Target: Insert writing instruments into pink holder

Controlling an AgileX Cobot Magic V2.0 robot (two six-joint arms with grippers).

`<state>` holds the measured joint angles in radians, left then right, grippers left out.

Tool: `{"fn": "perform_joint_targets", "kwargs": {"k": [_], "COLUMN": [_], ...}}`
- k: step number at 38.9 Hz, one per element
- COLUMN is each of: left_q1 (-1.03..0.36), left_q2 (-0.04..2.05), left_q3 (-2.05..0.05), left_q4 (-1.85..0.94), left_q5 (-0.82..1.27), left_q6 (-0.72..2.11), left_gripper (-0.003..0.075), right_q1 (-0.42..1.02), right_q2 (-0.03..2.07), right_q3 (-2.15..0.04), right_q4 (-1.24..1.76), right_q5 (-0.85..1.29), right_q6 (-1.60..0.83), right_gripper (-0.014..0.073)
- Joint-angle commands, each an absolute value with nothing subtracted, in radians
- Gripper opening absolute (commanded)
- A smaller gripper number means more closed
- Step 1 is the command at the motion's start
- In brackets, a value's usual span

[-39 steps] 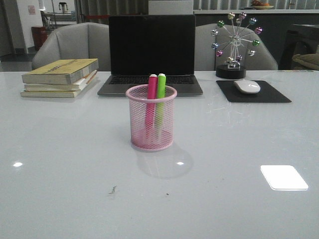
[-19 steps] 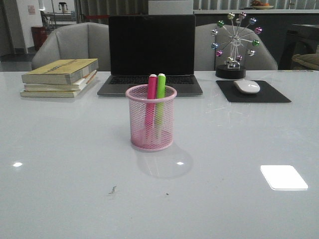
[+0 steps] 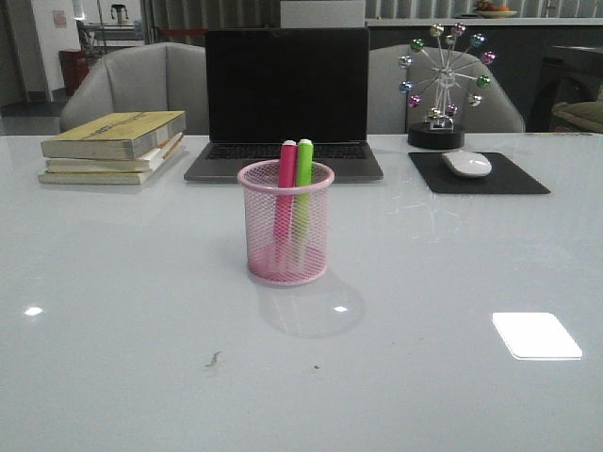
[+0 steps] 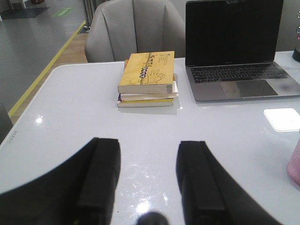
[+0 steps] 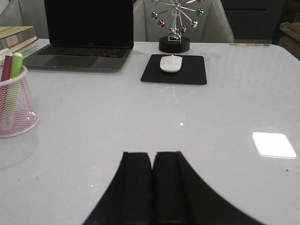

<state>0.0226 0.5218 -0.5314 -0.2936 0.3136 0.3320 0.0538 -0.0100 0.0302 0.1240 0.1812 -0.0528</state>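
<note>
Nothing has moved since the earlier frames: both markers, pink point(image 3: 286, 188) and green point(image 3: 303, 188), stand in the pink holder point(image 3: 285, 235) mid-bench, left jaws point(image 4: 147, 180) apart, right jaws point(image 5: 153, 187) together, so holding clear seems best.

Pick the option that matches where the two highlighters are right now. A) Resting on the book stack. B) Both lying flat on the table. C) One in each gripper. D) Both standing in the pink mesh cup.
D: the pink highlighter and green highlighter stand side by side inside the pink mesh cup.
</note>
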Motion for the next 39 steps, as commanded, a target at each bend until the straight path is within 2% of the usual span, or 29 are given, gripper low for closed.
{"fn": "perform_joint_targets", "kwargs": {"k": [1,5,9,10,20,39], "left_q1": [0.022,0.022,0.022,0.022,0.022,0.022], "left_q2": [0.525,0.525,0.525,0.515,0.372,0.075], "left_q3": [-0.559,-0.559,-0.558,-0.552,-0.432,-0.142], "left_q4": [-0.296,-0.286,-0.285,-0.273,-0.044,0.0], "left_q5": [0.239,0.237,0.237,0.226,0.049,0.008], "left_q6": [0.331,0.331,0.327,0.322,-0.022,-0.025], "left_gripper": [0.0353,0.0302,0.0166,0.0083,0.0099,0.0099], "right_q1": [0.056,0.056,0.056,0.056,0.056,0.056], "right_q2": [-0.029,-0.029,-0.029,-0.029,-0.029,-0.029], "right_q3": [0.031,0.031,0.031,0.031,0.031,0.031], "right_q4": [0.13,0.13,0.13,0.13,0.13,0.13], "right_q5": [0.098,0.098,0.098,0.098,0.098,0.098], "right_q6": [-0.059,-0.059,-0.059,-0.059,-0.059,-0.059], "right_gripper": [0.005,0.005,0.005,0.005,0.005,0.005]}}
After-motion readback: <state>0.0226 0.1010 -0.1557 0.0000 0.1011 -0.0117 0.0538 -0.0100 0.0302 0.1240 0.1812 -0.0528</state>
